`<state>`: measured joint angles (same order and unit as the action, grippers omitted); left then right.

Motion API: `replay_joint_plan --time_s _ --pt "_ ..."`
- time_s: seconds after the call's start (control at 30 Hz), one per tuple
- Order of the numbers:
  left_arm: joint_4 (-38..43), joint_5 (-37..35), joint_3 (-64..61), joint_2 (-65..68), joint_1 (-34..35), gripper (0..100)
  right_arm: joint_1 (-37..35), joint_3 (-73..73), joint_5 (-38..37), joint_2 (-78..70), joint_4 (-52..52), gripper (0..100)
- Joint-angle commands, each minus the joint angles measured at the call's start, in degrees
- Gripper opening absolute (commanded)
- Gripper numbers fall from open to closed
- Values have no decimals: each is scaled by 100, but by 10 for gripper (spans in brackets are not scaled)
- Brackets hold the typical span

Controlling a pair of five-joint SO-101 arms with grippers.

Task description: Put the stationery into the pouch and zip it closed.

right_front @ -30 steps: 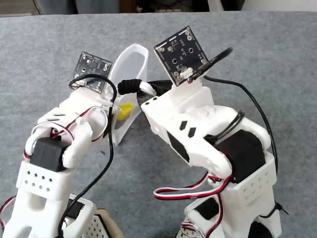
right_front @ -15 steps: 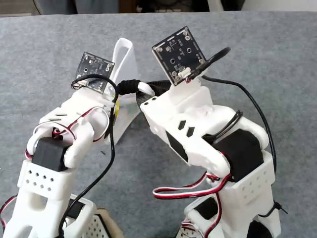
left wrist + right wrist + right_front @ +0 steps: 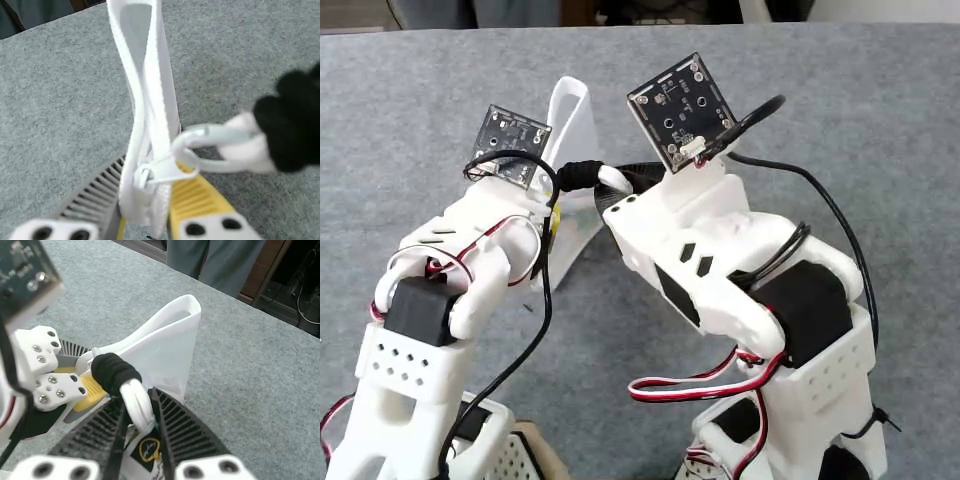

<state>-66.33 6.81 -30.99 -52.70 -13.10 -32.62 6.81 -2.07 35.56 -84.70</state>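
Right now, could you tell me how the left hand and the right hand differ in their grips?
The left hand clamps the end of the white pouch; the right hand pinches the pull loop. The left hand has a yellow finger; the right hand's fingers are dark. Both are shut.

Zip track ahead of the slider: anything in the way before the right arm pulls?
Nothing visible. The slider sits at the end of the pouch that the left gripper clamps. The right gripper is shut on the pull loop. Nothing pokes out of the open track ahead.
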Motion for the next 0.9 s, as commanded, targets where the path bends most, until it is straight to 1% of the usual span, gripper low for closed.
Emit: replay_joint_plan --time_s 0.0,0.43,0.53,0.6,0.87 --pt "88 -44 312 -53 13 30 70 207 70 13 -35 12" --pt "18 -35 312 -53 31 31 70 207 70 13 -79 12" --pt "18 -44 312 -53 171 84 70 207 70 13 -79 12" --pt "18 -193 312 -62 286 115 70 207 70 13 -70 12" --pt "62 -299 321 -62 295 116 70 207 70 13 -62 12"
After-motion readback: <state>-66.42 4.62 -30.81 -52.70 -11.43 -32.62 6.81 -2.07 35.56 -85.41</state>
